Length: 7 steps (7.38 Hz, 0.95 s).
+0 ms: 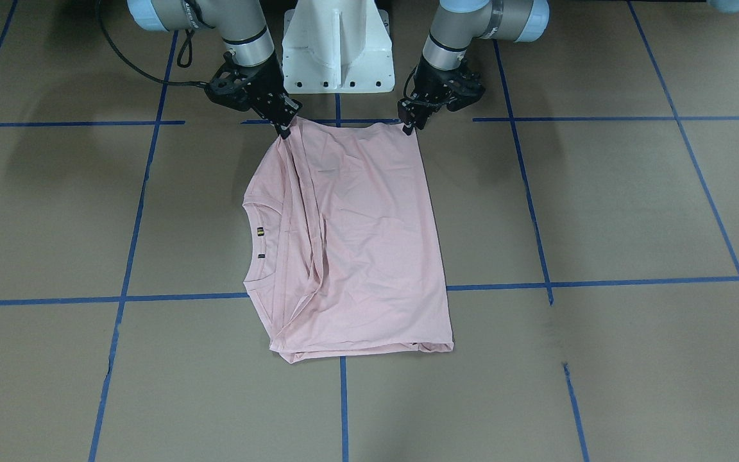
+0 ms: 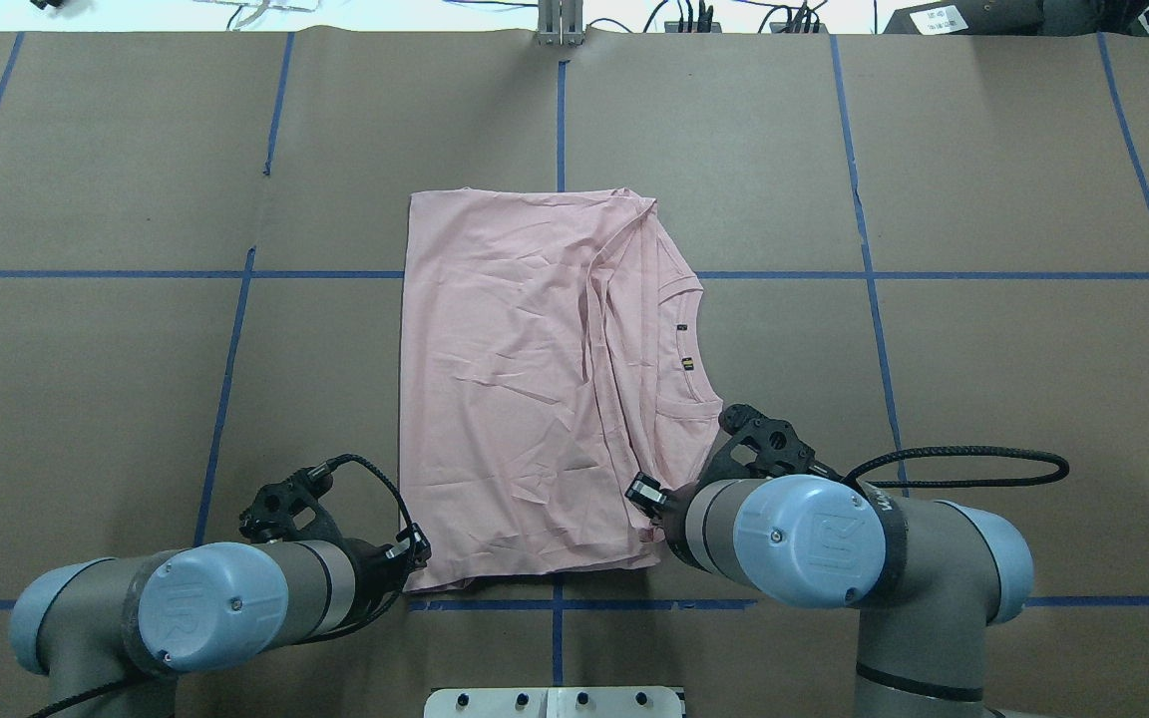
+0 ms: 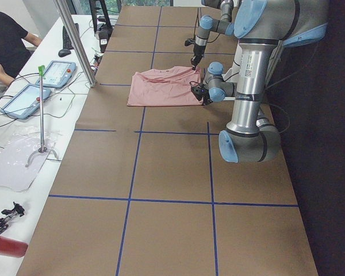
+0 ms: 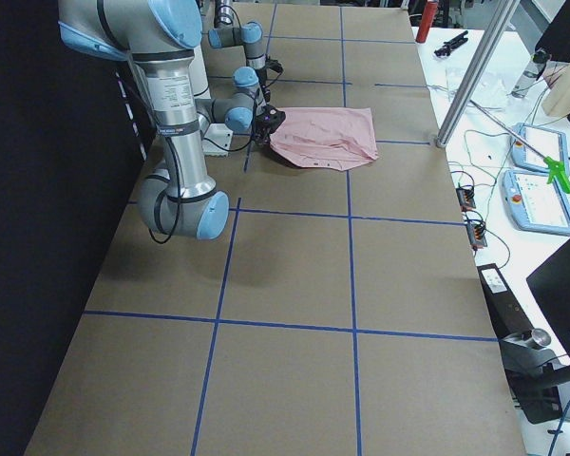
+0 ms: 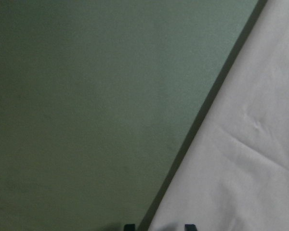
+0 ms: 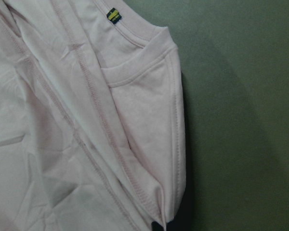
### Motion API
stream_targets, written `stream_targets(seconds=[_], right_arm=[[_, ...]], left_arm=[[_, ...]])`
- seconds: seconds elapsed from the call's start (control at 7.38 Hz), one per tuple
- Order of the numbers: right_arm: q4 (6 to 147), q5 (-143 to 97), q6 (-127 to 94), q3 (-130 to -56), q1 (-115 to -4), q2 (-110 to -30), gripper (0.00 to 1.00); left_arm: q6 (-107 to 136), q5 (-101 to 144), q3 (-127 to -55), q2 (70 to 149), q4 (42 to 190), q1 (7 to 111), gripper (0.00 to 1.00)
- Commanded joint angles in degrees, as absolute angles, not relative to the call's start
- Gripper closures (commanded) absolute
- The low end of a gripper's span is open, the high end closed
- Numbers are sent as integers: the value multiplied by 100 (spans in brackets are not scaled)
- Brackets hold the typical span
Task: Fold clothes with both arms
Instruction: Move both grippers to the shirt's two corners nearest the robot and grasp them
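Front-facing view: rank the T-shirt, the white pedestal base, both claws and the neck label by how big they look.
1. T-shirt, by far the largest.
2. White pedestal base, though cut off at the top edge.
3. Left claw and right claw: look alike, not ranked.
4. Neck label, tiny.

Bench (image 1: 600,212): brown covering, blue tape (image 1: 600,282) grid.
Side bench (image 3: 66,115): white, cluttered, alongside.
Backdrop (image 4: 38,237): black.

A folded light pink T-shirt (image 1: 369,244) lies flat, the black left gripper (image 1: 409,127) and right gripper (image 1: 285,130) of two silver-grey tubular arms (image 2: 320,578) at its robot-side corners.
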<state>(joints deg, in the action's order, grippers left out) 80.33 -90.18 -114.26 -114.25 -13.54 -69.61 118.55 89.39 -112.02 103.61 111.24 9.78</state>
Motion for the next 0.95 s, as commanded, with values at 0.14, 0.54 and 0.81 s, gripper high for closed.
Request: stream_targets(seconds=[0.14,0.54,0.81], right_arm=[[8033,-9018,-11426,-11426,-1354,-6970,100],[8033,-9018,-11426,-11426,-1354,-6996,100],[8033,-9026,-11426,-11426,-1362,-7005,100]], left_arm=[[11865,8938,-11215,10380,10916,844,58],[12006,8938,-11276,10406,10916,817,100],[12015,8938,-11302,10433,10916,809,100]])
